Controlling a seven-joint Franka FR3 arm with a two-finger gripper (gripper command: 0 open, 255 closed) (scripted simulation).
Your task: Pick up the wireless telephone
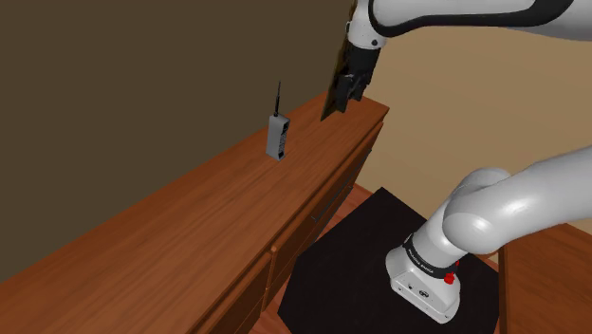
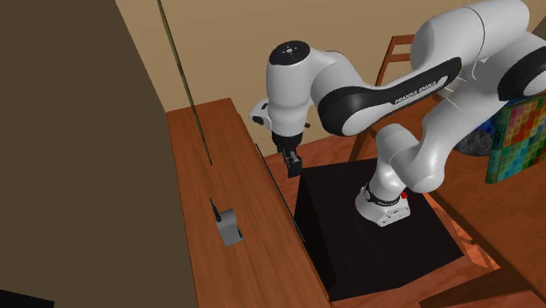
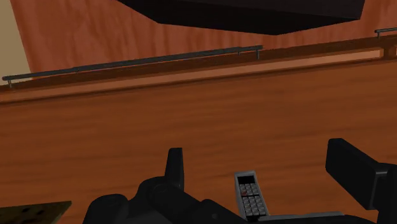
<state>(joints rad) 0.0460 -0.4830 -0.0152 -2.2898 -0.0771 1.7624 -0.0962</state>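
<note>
The wireless telephone [image 1: 277, 138] stands upright on the wooden worktop [image 1: 171, 228], a grey handset with a thin black antenna pointing up. It sits toward the wall side of the top, and nothing touches it. In my wrist view I see its keypad face [image 3: 250, 194] between the two black fingers [image 3: 175, 167], with bare wood [image 3: 191, 121] all around it.

The hand [image 1: 334, 109] hangs in the air above the worktop, up and to the shoulder view's right of the phone and well apart from it. Its fingers are spread wide and grip nothing. In the second exterior view the hand [image 2: 292, 164] points down over the front edge of the worktop [image 2: 262, 262], with the phone [image 2: 230, 227] lower in that view.

A dark bar handle [image 3: 133, 60] runs along the drawer front below the edge. The black stand [image 1: 360, 256] sits apart from that front, carrying the white arm's base.
</note>
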